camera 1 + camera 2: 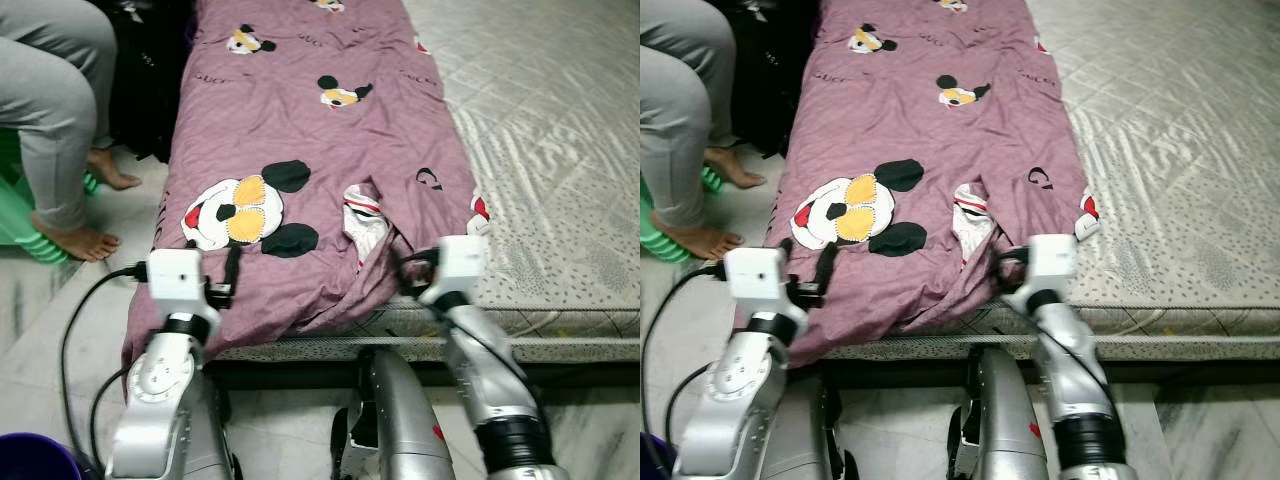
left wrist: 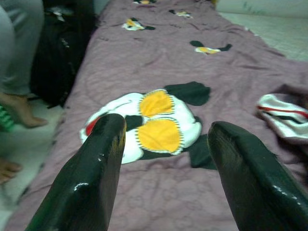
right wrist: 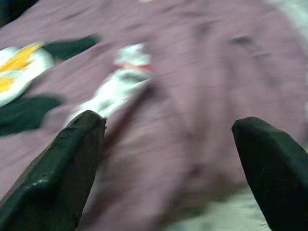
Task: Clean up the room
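Observation:
A mauve blanket printed with cartoon mouse heads lies lengthwise along the left side of a mattress. Its near end is rumpled, with a fold turned up to show a white and red patch. My left gripper hovers open over the blanket's near left corner, just short of the large mouse print. Over the rumpled near edge by the white patch, my right gripper is held open. Nothing sits between either pair of fingers.
A person in grey trousers sits at the left, bare feet on the floor beside a green stool. A black bag leans against the bed. A purple bucket rim shows at the lower left. The mattress's quilted right side is bare.

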Controlling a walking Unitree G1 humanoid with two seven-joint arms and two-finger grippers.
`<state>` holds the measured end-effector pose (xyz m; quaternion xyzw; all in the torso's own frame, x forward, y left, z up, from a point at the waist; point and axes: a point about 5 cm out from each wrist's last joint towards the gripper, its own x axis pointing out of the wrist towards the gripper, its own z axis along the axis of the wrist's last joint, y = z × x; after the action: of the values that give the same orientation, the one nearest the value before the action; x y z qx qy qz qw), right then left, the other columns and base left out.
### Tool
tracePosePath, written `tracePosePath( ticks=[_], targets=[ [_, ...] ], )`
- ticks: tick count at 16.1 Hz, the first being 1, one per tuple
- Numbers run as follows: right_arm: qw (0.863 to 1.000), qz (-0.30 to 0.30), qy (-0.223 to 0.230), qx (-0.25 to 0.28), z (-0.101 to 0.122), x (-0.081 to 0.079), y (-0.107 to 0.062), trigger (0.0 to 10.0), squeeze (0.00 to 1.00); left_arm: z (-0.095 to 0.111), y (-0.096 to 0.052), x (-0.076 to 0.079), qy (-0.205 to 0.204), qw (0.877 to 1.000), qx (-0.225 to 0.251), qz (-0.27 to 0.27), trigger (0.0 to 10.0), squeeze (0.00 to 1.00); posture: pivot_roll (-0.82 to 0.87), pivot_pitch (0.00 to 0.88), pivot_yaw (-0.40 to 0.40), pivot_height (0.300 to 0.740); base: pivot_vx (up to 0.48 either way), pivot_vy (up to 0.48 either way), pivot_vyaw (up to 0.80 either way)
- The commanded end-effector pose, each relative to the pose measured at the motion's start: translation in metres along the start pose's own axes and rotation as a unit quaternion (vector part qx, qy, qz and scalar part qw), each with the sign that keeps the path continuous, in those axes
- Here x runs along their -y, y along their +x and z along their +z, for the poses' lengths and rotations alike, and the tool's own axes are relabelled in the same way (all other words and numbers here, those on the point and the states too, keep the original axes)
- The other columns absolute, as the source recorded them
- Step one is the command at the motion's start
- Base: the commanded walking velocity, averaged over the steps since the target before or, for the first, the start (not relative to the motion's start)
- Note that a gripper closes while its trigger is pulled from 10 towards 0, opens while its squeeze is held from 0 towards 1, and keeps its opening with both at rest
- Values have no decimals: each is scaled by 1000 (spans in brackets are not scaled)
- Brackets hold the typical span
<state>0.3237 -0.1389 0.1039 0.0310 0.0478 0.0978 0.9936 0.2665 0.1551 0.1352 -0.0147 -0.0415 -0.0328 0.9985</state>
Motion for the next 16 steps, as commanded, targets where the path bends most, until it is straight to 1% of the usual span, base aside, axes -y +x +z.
tracePosePath(
  ticks=[1, 4, 5, 8, 10, 11, 12, 13, 14, 15, 16],
  targets=[
    [1000, 8, 4, -21, -4, -1, 2, 10000, 0, 1, -3, 0, 9, 1000, -1, -1, 10000, 0, 30, 206, -31, 542, 0, 0, 0],
    [1000, 18, 8, -10, 6, -13, 19, 10000, 0, 5, -8, 2, 19, 1000, 3, -6, 10000, 0, 61, 214, -30, 542, 0, 0, 0],
    [1000, 17, 7, 1, 13, -19, 26, 10000, 0, 6, -13, 1, 22, 1000, 1, -5, 10000, 0, 79, 222, -29, 542, 0, 0, 0],
    [1000, -6, 1, 19, 26, -30, 41, 10000, 0, 7, -20, -1, 28, 1000, -5, -3, 10000, 0, 94, 238, -26, 542, 0, 0, 0],
    [999, -18, -2, 30, 34, -41, 50, 10000, 0, 7, -20, 0, 30, 1000, -8, -4, 10000, 0, 99, 246, -22, 542, 0, 0, 0],
    [999, -29, -11, 36, 39, -46, 55, 10000, 0, 8, -20, 1, 30, 999, -9, -4, 10000, 0, 105, 252, -19, 542, 0, 0, 0],
    [998, -41, -28, 35, 39, -48, 58, 10000, 0, 9, -19, 1, 31, 999, -9, -6, 10000, 0, 108, 253, -17, 542, 0, 0, 0],
    [998, -53, -32, 33, 39, -47, 59, 10000, 0, 10, -19, 1, 32, 999, -9, -6, 10000, 0, 113, 254, -16, 542, 0, 0, 0],
    [997, -65, -42, 30, 38, -45, 60, 6078, 0, 11, -19, 1, 32, 999, -9, -6, 10000, 0, 115, 255, -16, 542, 0, 0, 0],
    [995, -81, -54, 23, 35, -39, 61, 6078, 0, 12, -18, 0, 33, 999, -8, -6, 10000, 0, 118, 256, -15, 542, 0, 0, 0],
    [992, -98, -75, 6, 30, -29, 60, 824, 0, 13, -19, 0, 35, 999, -8, -6, 10000, 0, 118, 256, -15, 542, 0, 0, 0]
  ],
)
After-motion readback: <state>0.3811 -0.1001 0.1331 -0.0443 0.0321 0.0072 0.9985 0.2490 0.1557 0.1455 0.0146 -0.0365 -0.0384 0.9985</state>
